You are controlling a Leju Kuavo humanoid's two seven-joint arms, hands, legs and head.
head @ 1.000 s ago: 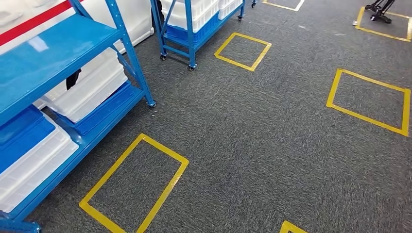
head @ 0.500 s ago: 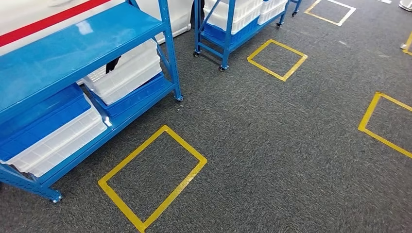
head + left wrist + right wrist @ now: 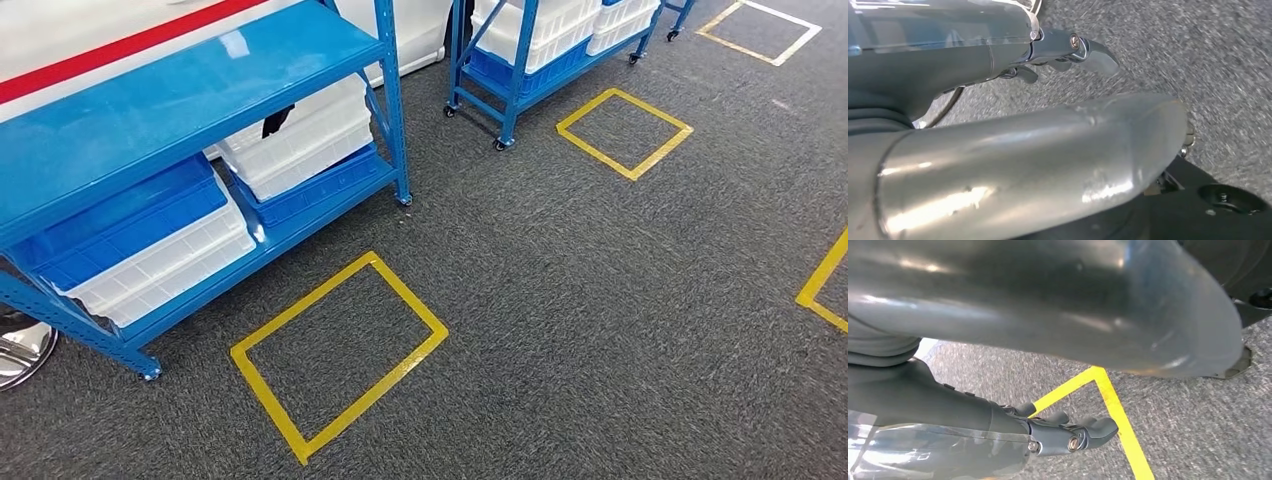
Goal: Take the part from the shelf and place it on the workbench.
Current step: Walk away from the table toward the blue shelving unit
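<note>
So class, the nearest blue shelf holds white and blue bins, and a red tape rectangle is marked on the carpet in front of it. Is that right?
Not quite: the tape rectangle is yellow, not red, as the head view shows. The rest holds: the blue shelf carries white and blue bins.

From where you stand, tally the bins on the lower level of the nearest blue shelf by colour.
White bins: 2
Blue bins: 2
Total: 4

Grey carpet floor [image 3: 600, 300] marked with yellow tape squares [image 3: 338, 352]; blue metal racks [image 3: 190, 90] hold white and blue bins [image 3: 300, 140].
</note>
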